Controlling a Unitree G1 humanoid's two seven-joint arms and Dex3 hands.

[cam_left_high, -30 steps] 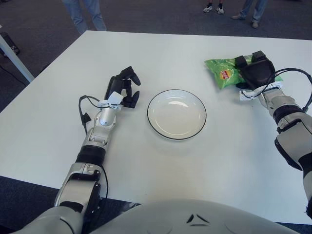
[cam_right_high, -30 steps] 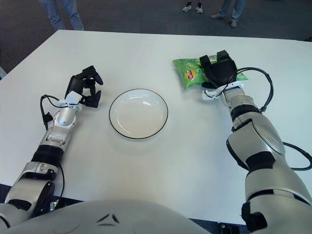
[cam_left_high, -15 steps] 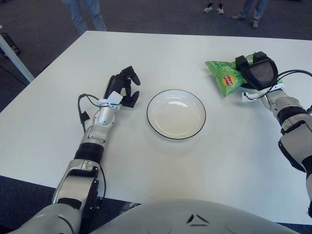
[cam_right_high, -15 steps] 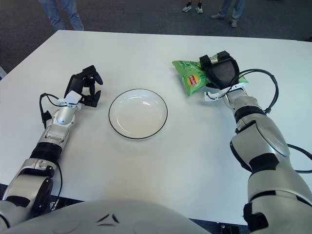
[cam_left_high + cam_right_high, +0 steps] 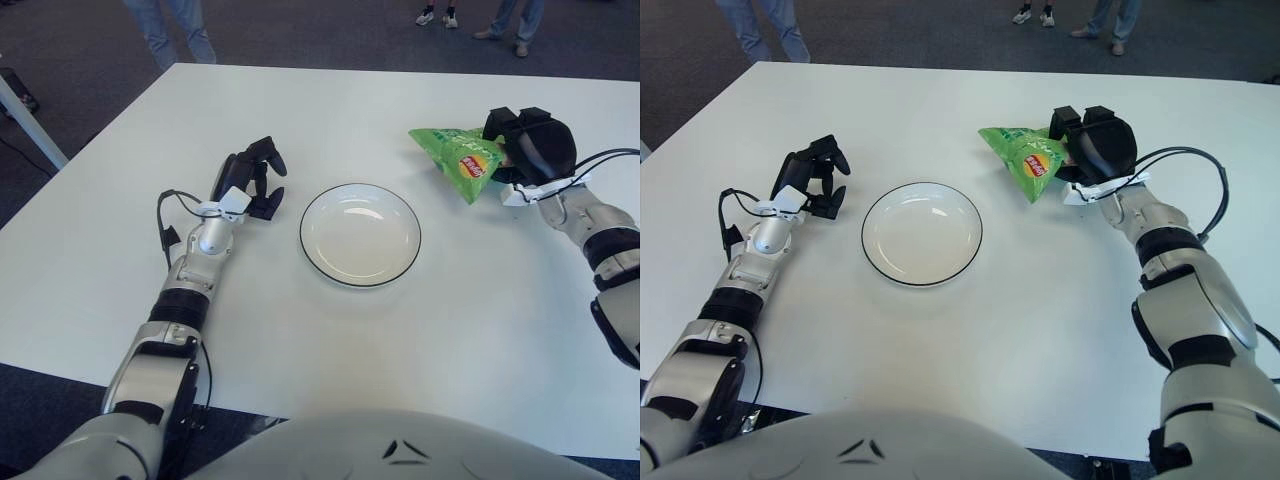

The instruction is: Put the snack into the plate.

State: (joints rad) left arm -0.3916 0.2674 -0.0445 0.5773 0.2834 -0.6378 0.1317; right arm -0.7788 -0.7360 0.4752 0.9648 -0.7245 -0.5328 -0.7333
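green snack bag (image 5: 458, 160) with red-yellow logo, gripped by right hand (image 5: 528, 148).

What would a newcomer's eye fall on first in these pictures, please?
Most likely the bright green snack bag, gripped by the right robot hand at the table's far right and hanging tilted, its lower tip apparently off the white table. Next comes the black-rimmed white plate, empty at the centre, with the left robot hand curled, holding nothing, just to its left.

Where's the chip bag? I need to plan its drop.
The chip bag is held in the right hand, right of the plate at the table's far right.
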